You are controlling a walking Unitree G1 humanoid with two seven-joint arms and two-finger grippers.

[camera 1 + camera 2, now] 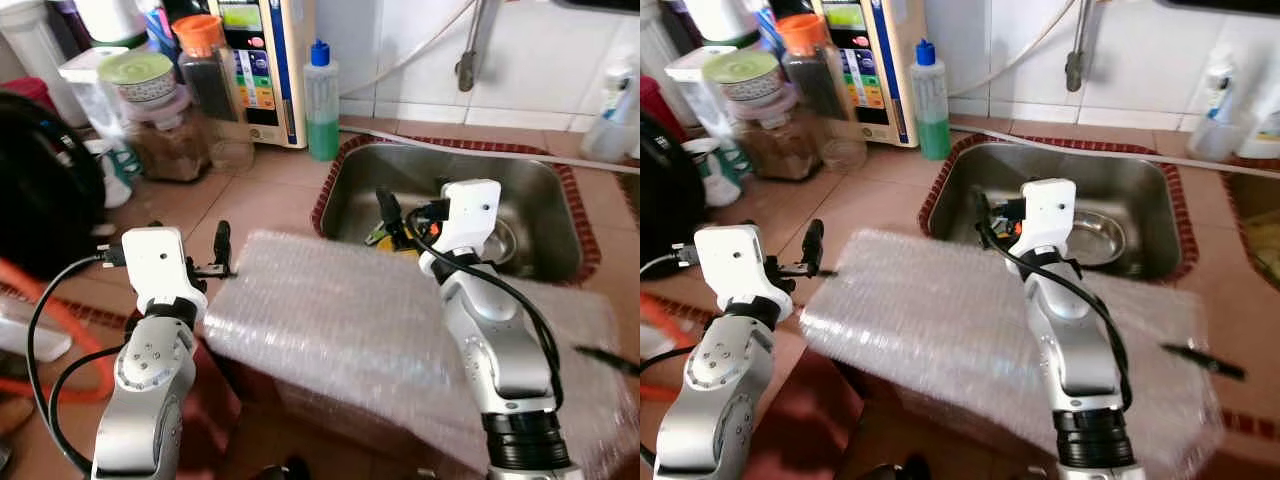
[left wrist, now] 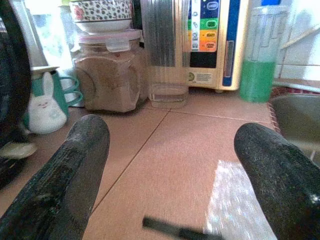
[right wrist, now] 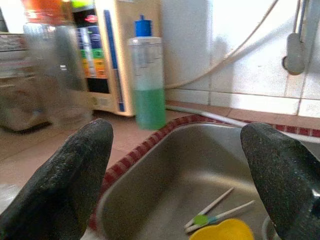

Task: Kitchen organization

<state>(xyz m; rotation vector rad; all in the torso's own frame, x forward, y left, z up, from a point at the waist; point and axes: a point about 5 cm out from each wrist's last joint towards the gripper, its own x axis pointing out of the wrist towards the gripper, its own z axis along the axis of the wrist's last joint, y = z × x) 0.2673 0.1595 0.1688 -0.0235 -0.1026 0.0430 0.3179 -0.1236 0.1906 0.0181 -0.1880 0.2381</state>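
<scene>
Two silver arms reach over a terracotta-tiled counter (image 1: 270,190). A big sheet of bubble wrap (image 1: 400,340) fills the lower centre of the head views, its long axis running from lower left to lower right, one corner just beside the left gripper (image 1: 222,245). Upper right of it sits the steel sink (image 1: 540,200), with the right gripper (image 1: 390,212) over its near left edge. Both grippers have their fingers spread wide and hold nothing.

Along the upper left stand a beige appliance with coloured buttons (image 1: 262,70), a bottle of green liquid (image 1: 321,100) upright beside it, and a jar of brown powder (image 1: 165,145).

Left wrist view adds a rabbit mug (image 2: 45,102), a clear empty container (image 2: 167,55) and a thin black stick (image 2: 180,231) lying on the tiles. Right wrist view adds chopsticks (image 3: 217,210) and something yellow (image 3: 222,231) in the sink.
</scene>
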